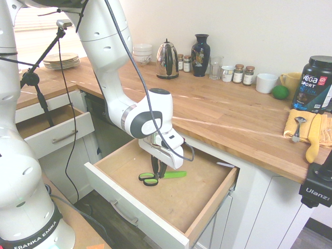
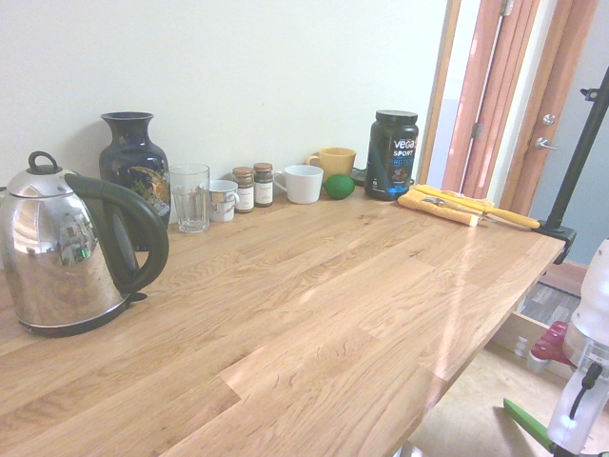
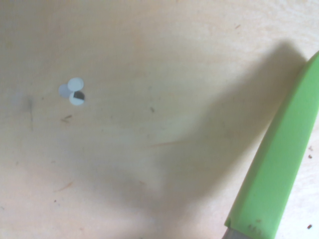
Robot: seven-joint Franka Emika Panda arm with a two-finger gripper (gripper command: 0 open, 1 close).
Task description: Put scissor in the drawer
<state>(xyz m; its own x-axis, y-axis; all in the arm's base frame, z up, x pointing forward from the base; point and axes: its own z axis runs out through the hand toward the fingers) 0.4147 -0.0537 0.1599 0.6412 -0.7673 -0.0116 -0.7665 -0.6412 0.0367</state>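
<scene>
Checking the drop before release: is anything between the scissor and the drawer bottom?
Nothing visible. The gripper, shut on the scissor, holds it just over the drawer, whose wooden bottom beneath is bare.

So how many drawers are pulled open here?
2. The wide drawer below the counter, with the scissor inside, and a smaller drawer further left. Others may be out of view.

Bright daylight, blown-out window glare, sheen on the countertop (image 2: 314,314), soft shadow in the wrist view.
</scene>
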